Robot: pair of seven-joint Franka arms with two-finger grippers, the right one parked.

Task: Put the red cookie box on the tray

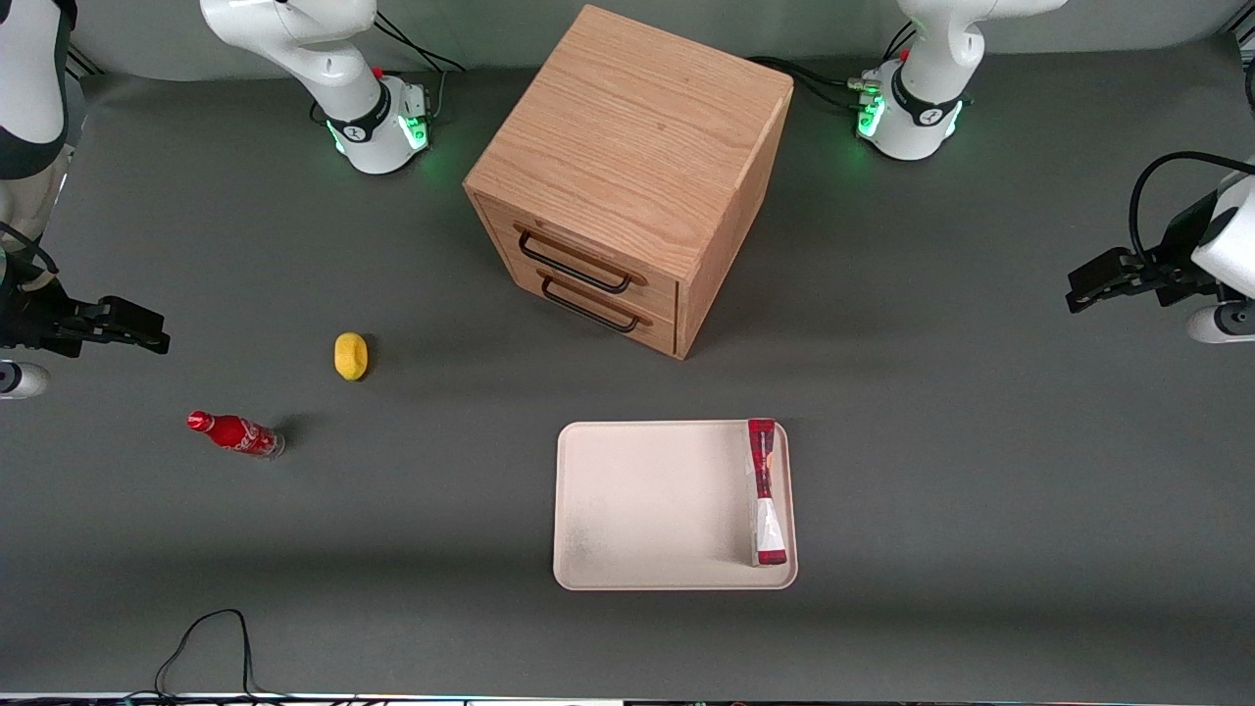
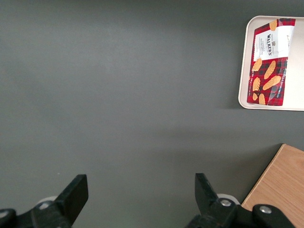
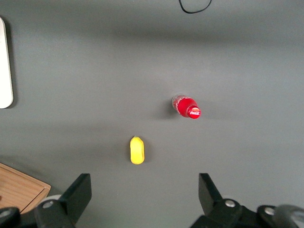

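The gripper (image 1: pixel 1079 294) is hanging with fingers spread and holding nothing, well apart from the tray (image 1: pixel 637 500), toward the working arm's end of the table. The Walkers red cookie box (image 1: pixel 766 493) is lying inside the tray, along its short rim, apparently already delivered.

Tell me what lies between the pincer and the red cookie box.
Only bare table, seen in both front and left wrist views, separates the open pincer from the red cookie box.
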